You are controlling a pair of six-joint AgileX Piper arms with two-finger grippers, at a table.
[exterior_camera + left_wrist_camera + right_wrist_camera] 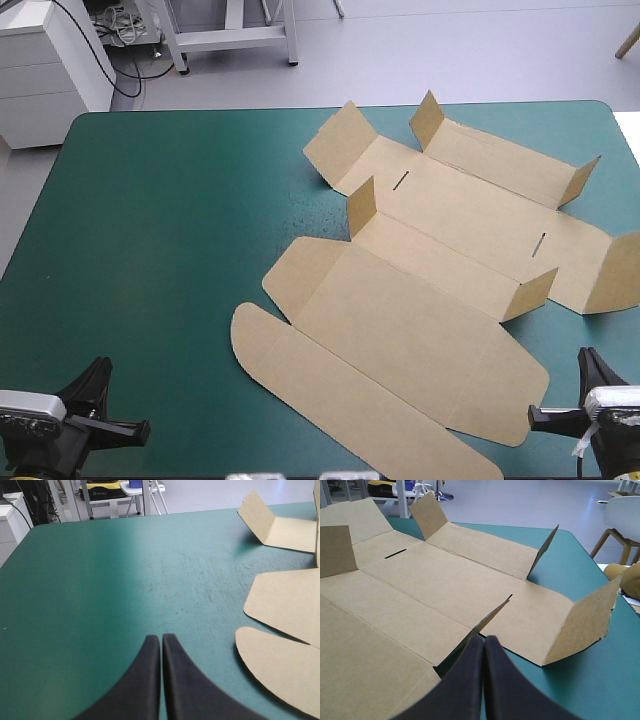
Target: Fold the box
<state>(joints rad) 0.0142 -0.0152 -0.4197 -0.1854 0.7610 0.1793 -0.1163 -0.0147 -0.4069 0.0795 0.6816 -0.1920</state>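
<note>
The brown box lies unfolded across the right half of the teal-green table, mostly flat, with several small flaps standing up along its far part. In the left wrist view its rounded lid flap and a raised corner flap lie off to the side of my left gripper, which is shut and hovers over bare cover, touching nothing. My right gripper is shut too, at the near right edge of the box, just before an upright flap. In the high view both grippers sit at the near corners.
A white cabinet stands beyond the table's far left corner and a metal frame behind the far edge. The left half of the table is bare teal-green cover. A chair stands beyond the table's right side.
</note>
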